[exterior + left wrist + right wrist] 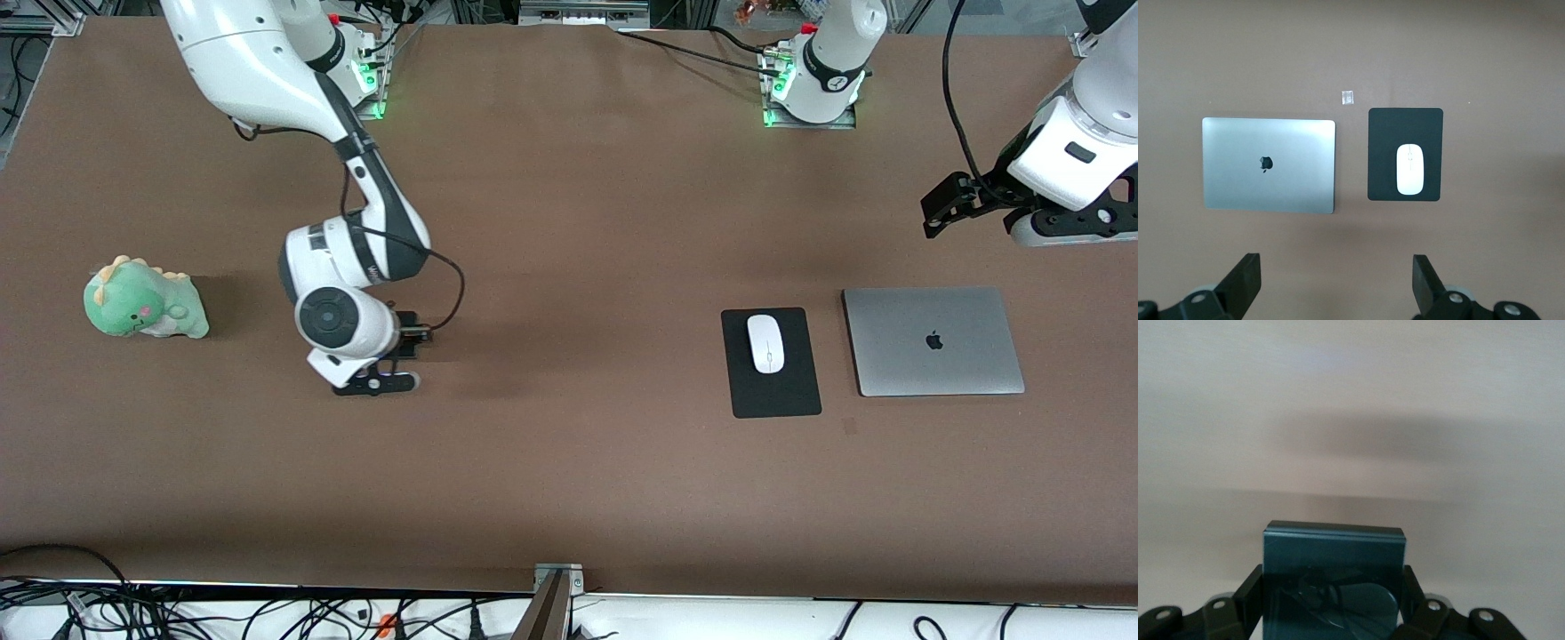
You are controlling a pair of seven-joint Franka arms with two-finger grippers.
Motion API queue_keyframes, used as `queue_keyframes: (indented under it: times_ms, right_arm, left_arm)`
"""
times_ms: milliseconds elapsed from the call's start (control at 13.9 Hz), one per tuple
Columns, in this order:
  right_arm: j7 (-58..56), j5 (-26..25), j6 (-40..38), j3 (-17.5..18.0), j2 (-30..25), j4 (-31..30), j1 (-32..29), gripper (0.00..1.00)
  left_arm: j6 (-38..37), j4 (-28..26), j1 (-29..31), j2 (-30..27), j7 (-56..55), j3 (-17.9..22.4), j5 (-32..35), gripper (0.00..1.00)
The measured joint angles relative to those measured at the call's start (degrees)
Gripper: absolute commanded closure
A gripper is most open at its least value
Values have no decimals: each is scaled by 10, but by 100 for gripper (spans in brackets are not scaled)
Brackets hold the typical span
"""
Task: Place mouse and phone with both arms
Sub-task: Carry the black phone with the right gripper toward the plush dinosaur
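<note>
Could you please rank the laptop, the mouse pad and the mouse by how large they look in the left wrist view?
1. laptop
2. mouse pad
3. mouse, lying on the pad
All lie flat on the table, so nearness hardly skews this.

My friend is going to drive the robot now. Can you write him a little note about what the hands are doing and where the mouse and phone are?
Right gripper: low over bare table beside the dinosaur toy, jaws shut on the phone.
Left gripper: up in the air, jaws open, empty, waiting.
Mouse: lying on the mouse pad, beside the closed laptop.
Done: mouse placed.
Left: set the phone down and let go.
</note>
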Motion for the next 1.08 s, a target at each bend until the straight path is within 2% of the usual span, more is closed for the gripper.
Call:
queue_keyframes:
  times_ms: [216,432,721,1081]
  right_arm:
    - [-51,1,75,-56,-64,-114,-4,58]
    - [-90,1,172,-88,-104,-223,-4,58]
    - [-140,1,292,-123,-108,-300,-6,58]
    - [-176,1,381,-127,-107,-349,-22,56]
  left_arm:
    - [0,0,0,0,0,2,-3,0]
    - [0,0,0,0,-1,2,-4,0]
    - [0,0,0,0,-1,2,-4,0]
    - [0,3,0,0,-1,1,-4,0]
